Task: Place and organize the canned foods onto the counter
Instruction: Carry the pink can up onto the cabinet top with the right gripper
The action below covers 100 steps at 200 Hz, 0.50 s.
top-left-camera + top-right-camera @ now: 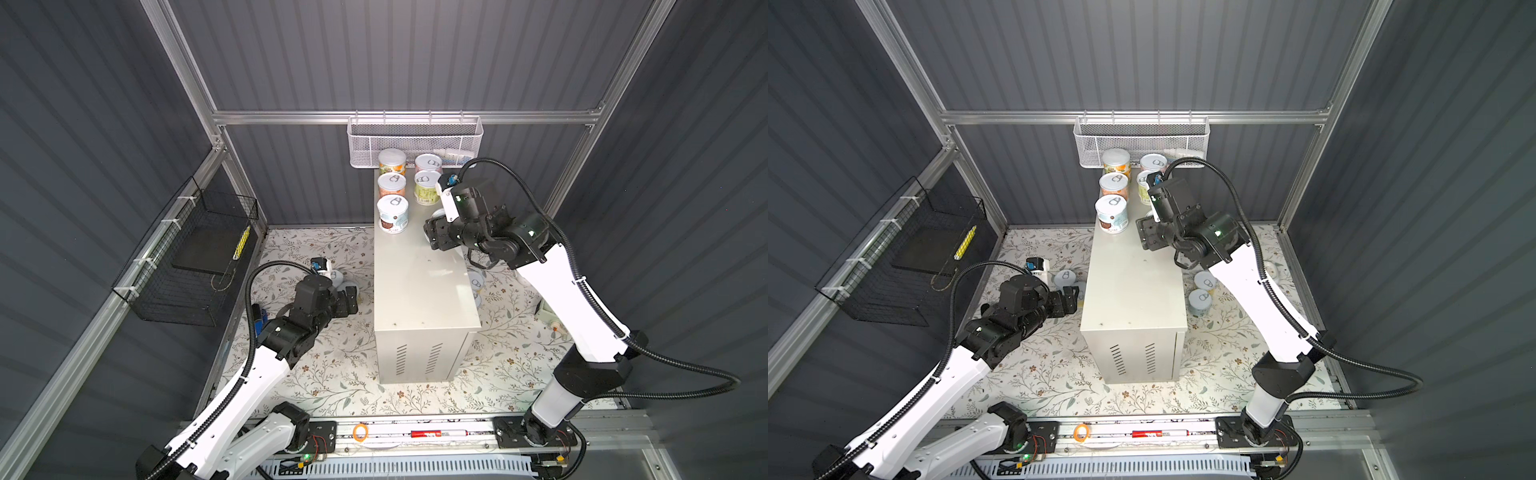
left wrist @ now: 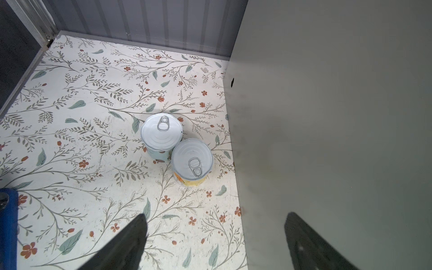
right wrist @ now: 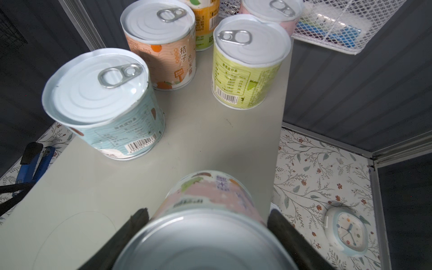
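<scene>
While the left end effector [image 1: 348,301] is hovering released and empty over the floral mat [image 2: 81,140], two of the canned foods are standing upright just ahead of it. These are a pale-blue floor can [image 2: 161,135] and a yellow floor can [image 2: 192,161], touching each other near the side wall of the counter [image 1: 424,291].

On the far end of the counter top, five cans are sitting upright in two rows. The blue-label can [image 3: 100,105] is ending the left row of three and the green can [image 3: 247,67] is ending the right row of two, so the free spot is lying just in front of the green can.

The right end effector [image 3: 208,218] is clenching a pink can [image 3: 210,194] by its sides over that part of the top, close to the right edge. The can is tilting rather than hanging upright, and the end facing the wrist camera is showing no pull tab, so it is probably the base.

Doing this placement well is probably calling for:
- turning the wrist until the can is upright;
- lining it up level with the blue-label can and clear of the green one;
- keeping it inboard of the edge;
- lowering until it is resting flat, and only then releasing.

Two more cans [image 1: 1200,298] are waiting on the mat to the right of the counter.
</scene>
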Each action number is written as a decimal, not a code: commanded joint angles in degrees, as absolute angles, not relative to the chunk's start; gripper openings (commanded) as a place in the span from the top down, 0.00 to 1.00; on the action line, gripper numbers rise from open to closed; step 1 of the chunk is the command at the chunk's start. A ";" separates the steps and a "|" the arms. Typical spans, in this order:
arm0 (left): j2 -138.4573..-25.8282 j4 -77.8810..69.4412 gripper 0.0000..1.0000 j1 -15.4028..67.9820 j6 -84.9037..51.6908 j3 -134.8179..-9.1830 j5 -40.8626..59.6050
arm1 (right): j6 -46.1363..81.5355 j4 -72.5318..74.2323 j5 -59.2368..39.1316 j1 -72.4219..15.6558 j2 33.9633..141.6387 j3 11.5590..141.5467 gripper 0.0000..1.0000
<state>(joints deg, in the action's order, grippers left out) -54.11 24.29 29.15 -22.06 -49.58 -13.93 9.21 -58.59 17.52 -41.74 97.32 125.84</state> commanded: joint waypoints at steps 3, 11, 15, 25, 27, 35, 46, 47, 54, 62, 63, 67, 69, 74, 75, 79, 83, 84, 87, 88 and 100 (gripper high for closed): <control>-52.91 25.14 0.07 28.74 -20.91 -51.57 -14.92 | 9.94 -57.59 16.64 -41.48 98.04 127.40 0.33; -52.84 25.14 0.07 28.72 -20.91 -51.53 -14.90 | 9.89 -57.48 16.58 -41.48 97.96 127.43 0.31; -52.82 25.14 0.07 28.74 -20.91 -51.57 -14.98 | 9.85 -57.38 16.49 -41.49 97.96 127.50 0.31; -52.88 25.22 0.07 28.73 -20.92 -51.64 -14.96 | 9.76 -57.25 16.57 -41.40 97.91 127.72 0.29; -52.90 25.18 0.07 28.72 -20.92 -51.67 -14.95 | 9.76 -57.23 16.54 -41.40 97.95 127.75 0.29; -52.91 25.22 0.07 28.73 -20.92 -51.68 -15.01 | 9.61 -57.15 16.36 -41.31 98.08 127.90 0.28; -53.06 25.38 0.07 28.73 -20.88 -52.05 -15.04 | 9.42 -57.47 16.00 -41.31 98.41 128.51 0.27; -53.07 25.39 0.07 28.73 -20.86 -52.09 -15.03 | 9.41 -57.52 16.00 -41.35 98.47 128.59 0.26; -53.01 25.40 0.07 28.72 -20.83 -52.03 -15.07 | 9.36 -57.84 15.85 -41.25 98.82 129.16 0.25; -52.95 25.33 0.06 28.74 -20.86 -52.03 -15.17 | 9.32 -58.22 15.83 -41.22 99.28 130.05 0.25; -52.97 25.32 0.06 28.74 -20.84 -52.03 -15.19 | 9.32 -58.29 15.87 -41.22 99.34 130.15 0.24; -52.97 25.35 0.07 28.73 -20.87 -52.05 -15.28 | 9.27 -58.47 15.83 -41.22 99.62 130.59 0.24; -52.99 25.34 0.06 28.74 -20.91 -52.08 -15.29 | 9.26 -58.52 15.82 -41.26 99.77 130.80 0.24; -53.04 25.35 0.06 28.73 -21.01 -52.05 -15.37 | 9.17 -58.70 15.80 -41.22 99.99 131.21 0.23; -53.06 25.38 0.06 28.74 -21.05 -52.04 -15.33 | 9.15 -58.75 15.81 -41.22 100.05 131.30 0.23; -53.08 25.40 0.06 28.74 -21.04 -52.03 -15.37 | 9.04 -58.86 15.63 -41.22 100.21 131.51 0.23; -53.16 25.47 0.06 28.74 -21.05 -52.04 -15.34 | 9.03 -58.83 15.40 -41.22 100.27 131.71 0.22; -53.17 25.48 0.06 28.74 -21.03 -52.04 -15.31 | 9.00 -58.90 15.44 -41.22 100.28 131.73 0.22; -53.17 25.52 0.06 28.74 -21.14 -52.03 -15.36 | 8.97 -58.81 15.45 -41.26 100.35 131.82 0.22; -53.17 25.55 0.06 28.74 -21.16 -52.03 -15.37 | 8.97 -58.76 15.51 -41.24 100.32 131.87 0.22; -53.26 25.66 0.05 28.71 -21.13 -52.08 -15.28 | 8.75 -58.57 15.38 -41.23 100.64 132.51 0.21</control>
<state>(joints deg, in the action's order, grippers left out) -54.00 24.43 29.15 -22.06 -50.24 -14.57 9.34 -58.89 15.79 -41.50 100.44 129.67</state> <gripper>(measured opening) 0.946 0.787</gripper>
